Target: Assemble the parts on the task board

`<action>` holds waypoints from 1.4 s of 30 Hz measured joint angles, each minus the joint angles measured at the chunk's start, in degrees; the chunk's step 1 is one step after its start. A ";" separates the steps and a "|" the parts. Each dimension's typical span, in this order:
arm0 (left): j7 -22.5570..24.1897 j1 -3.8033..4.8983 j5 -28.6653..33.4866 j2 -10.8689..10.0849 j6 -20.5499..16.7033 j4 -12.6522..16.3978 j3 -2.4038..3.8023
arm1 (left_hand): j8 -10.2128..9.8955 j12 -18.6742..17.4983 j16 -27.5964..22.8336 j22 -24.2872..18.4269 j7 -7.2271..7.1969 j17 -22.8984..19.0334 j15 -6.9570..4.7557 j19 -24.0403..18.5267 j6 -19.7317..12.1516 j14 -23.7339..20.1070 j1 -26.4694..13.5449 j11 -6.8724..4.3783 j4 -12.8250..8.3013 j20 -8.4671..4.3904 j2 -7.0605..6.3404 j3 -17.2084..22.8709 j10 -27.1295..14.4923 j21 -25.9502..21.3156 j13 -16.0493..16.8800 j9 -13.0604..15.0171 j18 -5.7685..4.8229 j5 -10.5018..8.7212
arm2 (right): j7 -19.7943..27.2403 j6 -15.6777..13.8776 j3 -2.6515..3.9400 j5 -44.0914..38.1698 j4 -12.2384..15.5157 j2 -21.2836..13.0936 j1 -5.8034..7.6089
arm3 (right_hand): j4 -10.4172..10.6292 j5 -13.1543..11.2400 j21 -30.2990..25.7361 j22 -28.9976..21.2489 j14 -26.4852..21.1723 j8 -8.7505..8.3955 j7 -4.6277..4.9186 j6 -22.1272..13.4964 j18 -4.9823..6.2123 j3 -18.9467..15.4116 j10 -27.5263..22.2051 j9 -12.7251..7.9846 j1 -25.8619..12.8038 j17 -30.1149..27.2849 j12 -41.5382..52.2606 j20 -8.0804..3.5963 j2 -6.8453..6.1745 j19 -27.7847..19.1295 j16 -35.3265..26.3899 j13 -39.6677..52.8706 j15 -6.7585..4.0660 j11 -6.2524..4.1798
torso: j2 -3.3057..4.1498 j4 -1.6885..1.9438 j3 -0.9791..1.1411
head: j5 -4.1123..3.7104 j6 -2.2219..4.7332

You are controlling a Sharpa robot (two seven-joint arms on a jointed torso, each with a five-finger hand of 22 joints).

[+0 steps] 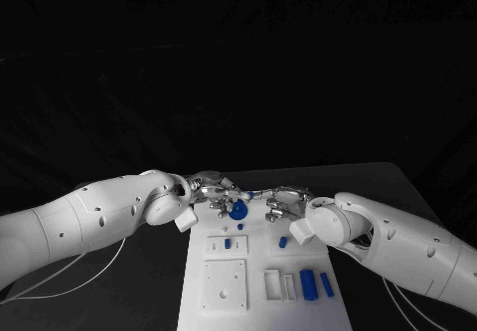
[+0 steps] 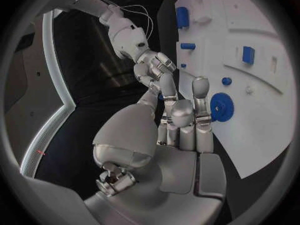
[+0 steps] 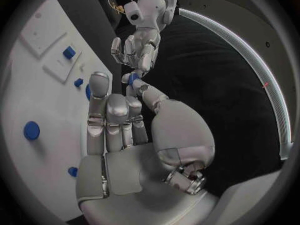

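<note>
The white task board [image 1: 298, 317] runs down the middle of the table. Above its far end my left hand [image 1: 211, 193] and right hand [image 1: 283, 205] meet fingertip to fingertip. A small blue part [image 1: 249, 195] sits between them, off the board. In the right wrist view the small blue part [image 3: 133, 78] lies at my right thumb's tip, under the left hand's [image 3: 134, 50] curled fingers. In the left wrist view my left thumb reaches the right hand's [image 2: 153, 67] fingers. A blue gear [image 1: 238, 210] [image 2: 220, 106] lies on the board just below the hands.
More blue parts are on the board: three small pieces [image 1: 227, 243] [image 1: 283, 241] in the middle and two long bars [image 1: 308, 284] [image 1: 326, 283] near the front right. A raised white square plate [image 1: 224, 283] is at the front left. Black table lies on both sides.
</note>
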 measured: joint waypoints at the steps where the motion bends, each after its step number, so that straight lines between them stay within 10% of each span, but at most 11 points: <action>1: -0.02 0.00 0.01 0.00 -0.01 0.00 0.00 | -0.01 0.00 0.00 0.02 0.00 0.00 0.00 0.00 0.00 0.00 0.00 0.00 0.00 0.00 0.00 0.00 0.00 0.00 0.00 -0.10 0.00 0.00 | -0.01 0.00 0.00 0.00 0.00 0.00 0.00 | 0.00 0.00 0.00 0.00 0.00 0.00 0.00 -0.01 0.00 0.00 0.00 0.00 0.00 0.00 0.00 0.00 0.00 0.00 0.00 0.00 0.00 0.00 | 0.00 0.00 0.00 | 0.00 0.00; 17: -0.24 0.02 -0.05 0.08 -0.15 -0.06 0.03 | -0.33 0.00 0.00 0.02 0.00 -0.06 0.00 -0.20 0.00 0.00 2.46 0.00 -0.91 0.20 1.09 0.91 0.00 0.00 0.00 -1.32 0.00 0.07 | -0.19 0.00 -0.03 -0.05 0.10 0.07 -0.04 | 0.18 0.60 0.00 -0.01 0.00 -0.06 -0.25 0.07 0.00 0.17 0.00 0.00 -0.15 -0.01 0.00 0.00 -0.15 0.00 0.00 0.07 0.00 0.01 | 0.00 0.00 0.01 | 0.04 -0.04; 31: -0.18 0.01 -0.02 0.15 -0.15 -0.15 0.01 | -0.64 -0.04 0.67 0.01 -1.00 1.56 -0.16 -0.41 3.92 0.17 5.48 0.02 -5.61 -0.01 3.96 4.66 1.64 0.38 -0.43 -1.03 0.01 5.54 | -0.25 0.01 -0.02 -0.04 0.08 0.22 -0.03 | 0.02 0.60 0.00 -0.02 0.00 0.01 -0.23 0.04 0.00 0.33 0.01 0.04 -0.43 -0.02 0.00 0.00 -0.43 0.00 0.00 0.17 0.00 0.01 | 0.00 0.00 0.00 | -0.02 -0.08; 35: -0.13 0.01 -0.01 0.21 -0.32 -0.23 0.01 | -2.29 -1.12 0.67 0.01 -0.50 1.95 -0.31 -0.41 4.42 0.32 5.29 -0.01 -7.53 -0.01 4.23 9.85 2.50 0.67 -0.81 -0.34 0.00 2.41 | -0.27 0.02 -0.02 -0.04 0.13 0.22 -0.03 | 0.02 0.61 -0.12 -0.02 0.00 0.01 -0.22 0.04 0.00 0.33 0.01 0.06 -0.43 -0.02 0.00 0.00 -0.43 0.00 0.00 0.17 0.00 0.01 | 0.00 0.00 0.00 | 0.02 -0.08; 42: -0.09 -0.02 0.33 0.28 -0.86 -0.23 -0.04 | -4.13 -1.45 0.67 0.00 0.58 2.59 -0.59 -0.41 5.50 0.70 3.39 -0.34 -6.95 0.00 3.11 14.79 2.83 1.16 -0.81 3.06 0.01 2.67 | -0.45 0.05 0.02 -0.05 0.51 0.02 -0.03 | 0.13 0.94 -1.25 -0.22 0.00 -0.02 -0.20 -0.02 0.00 0.44 -0.26 -0.33 -0.35 -0.26 -1.41 0.00 -0.36 0.00 -0.62 -0.81 0.00 -0.25 | 0.00 0.00 0.01 | 0.23 -0.08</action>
